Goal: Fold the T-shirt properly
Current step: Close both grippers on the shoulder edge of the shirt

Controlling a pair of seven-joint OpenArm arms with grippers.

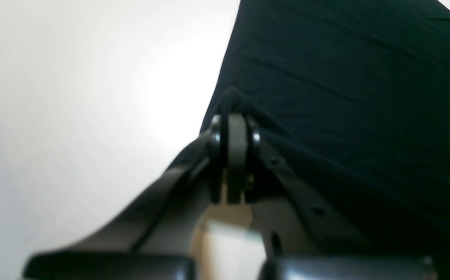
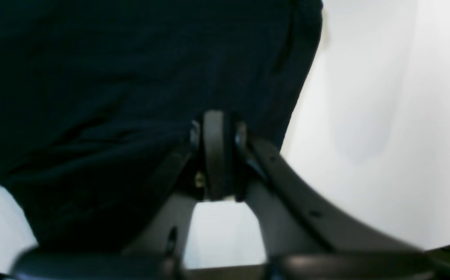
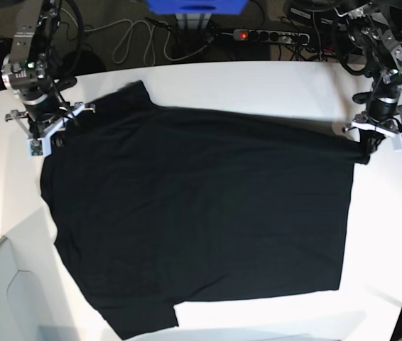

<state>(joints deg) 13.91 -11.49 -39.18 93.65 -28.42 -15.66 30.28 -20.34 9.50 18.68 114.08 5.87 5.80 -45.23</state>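
The black T-shirt (image 3: 201,213) lies spread flat on the white table (image 3: 258,82), plain side up, with no print showing. One sleeve points to the back left and another to the front. My left gripper (image 3: 366,150) is at the shirt's right corner. In the left wrist view it (image 1: 234,116) is shut on a bunched edge of the cloth (image 1: 345,97). My right gripper (image 3: 57,136) is at the shirt's far left edge. In the right wrist view it (image 2: 214,116) is shut on the cloth (image 2: 112,77).
A power strip (image 3: 272,34), cables and a blue object (image 3: 197,6) lie beyond the table's back edge. A pale flat panel (image 3: 2,291) sits at the front left corner. Bare table surrounds the shirt.
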